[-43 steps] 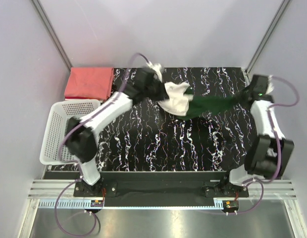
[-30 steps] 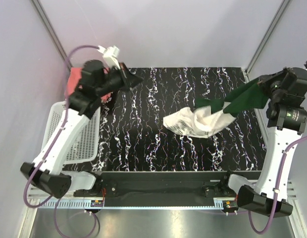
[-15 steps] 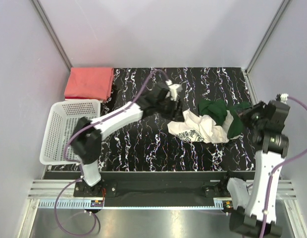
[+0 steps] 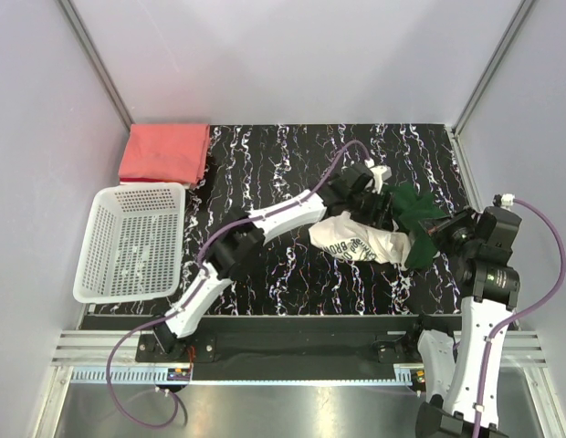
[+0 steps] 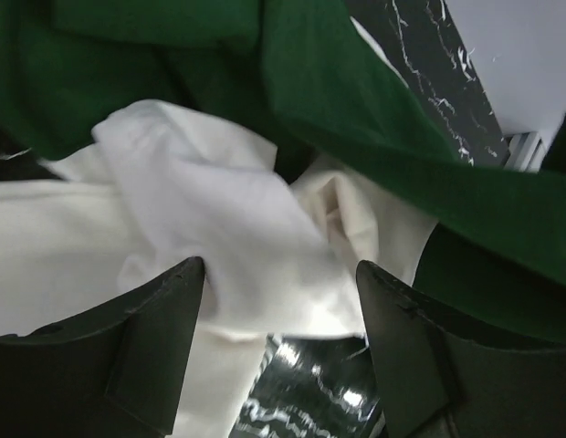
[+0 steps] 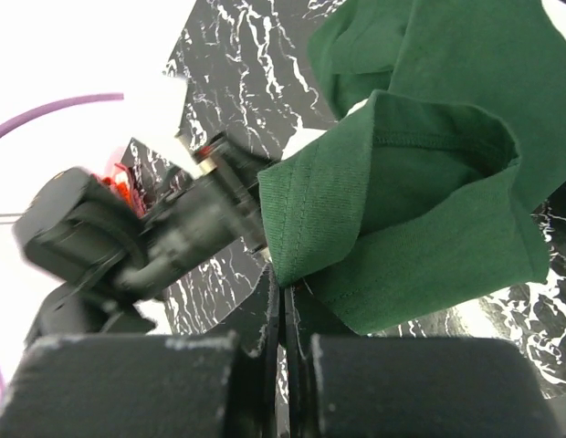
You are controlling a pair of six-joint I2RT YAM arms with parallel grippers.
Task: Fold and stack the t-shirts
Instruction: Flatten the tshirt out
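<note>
Where the cream part of the cream-and-green t-shirt [image 4: 354, 243] faces up in the top view, a line of dark printed capitals runs across it, too small to read with confidence. The shirt lies crumpled on the right half of the black marbled table [image 4: 265, 164], its green parts bunched toward the right. The left gripper [image 4: 382, 208] reaches across the table to the shirt's far edge, and the right gripper [image 4: 427, 242] sits at the shirt's near right edge with green cloth at its tip. From this height I cannot tell how either one's jaws stand. This view shows the salmon-red t-shirt [image 4: 164, 153], folded flat on the far left corner, and the white mesh basket [image 4: 87, 260] just in front of it.

Seen from the left wrist, the two dark fingers [image 5: 151, 342] are spread wide with nothing clamped. A rumpled cream fold lies in the gap between them, with green cloth beyond. No lettering shows here.

Seen from the right wrist, the jaws are pressed together to a thin slit, pinching a stitched green hem [image 6: 393, 228] that folds over just above them. Behind the cloth, the left gripper's dark body appears blurred over the marbled surface.
</note>
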